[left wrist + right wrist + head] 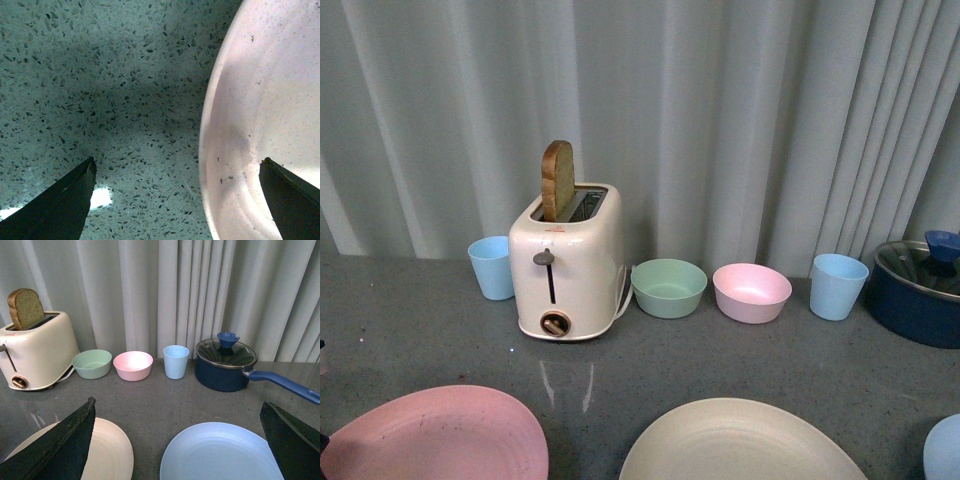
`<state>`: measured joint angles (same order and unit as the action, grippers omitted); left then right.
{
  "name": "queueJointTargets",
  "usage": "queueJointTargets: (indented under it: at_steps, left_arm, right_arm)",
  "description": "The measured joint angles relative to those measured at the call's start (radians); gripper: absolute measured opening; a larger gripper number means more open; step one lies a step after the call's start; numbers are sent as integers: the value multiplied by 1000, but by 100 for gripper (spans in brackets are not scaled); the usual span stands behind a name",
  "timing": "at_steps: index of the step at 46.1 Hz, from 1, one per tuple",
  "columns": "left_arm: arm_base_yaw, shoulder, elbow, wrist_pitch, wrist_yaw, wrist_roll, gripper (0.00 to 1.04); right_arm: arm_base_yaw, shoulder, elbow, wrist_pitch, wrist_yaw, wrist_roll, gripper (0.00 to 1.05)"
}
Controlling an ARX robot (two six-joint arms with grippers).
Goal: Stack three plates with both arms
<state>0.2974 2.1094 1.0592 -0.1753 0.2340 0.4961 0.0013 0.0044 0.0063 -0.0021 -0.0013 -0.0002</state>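
Observation:
The pink plate (435, 435) lies at the front left of the grey counter, the cream plate (740, 445) at the front middle, and the light blue plate (945, 450) shows only its edge at the front right. Only a bit of my left arm shows in the front view, at the left edge. My left gripper (177, 200) is open low over the counter, straddling the rim of the pink plate (265, 115). My right gripper (177, 440) is open above the light blue plate (220, 452), with the cream plate (107, 452) beside it.
Along the back stand a light blue cup (492, 267), a cream toaster (567, 262) with a bread slice, a green bowl (668, 287), a pink bowl (751, 292), another light blue cup (838, 286) and a dark blue lidded pot (920, 290) with a long handle (285, 385).

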Motion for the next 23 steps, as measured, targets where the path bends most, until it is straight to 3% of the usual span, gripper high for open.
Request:
queueJointTargets:
  at_steps: [11,23]
  left_arm:
    - [-14,8,-1,11,-9,-4,97]
    - [-21,11,-1,14,-16,-11,63]
  right_arm:
    - [0,0,0,0,0,0,97]
    - [0,0,0,0,0,0,97]
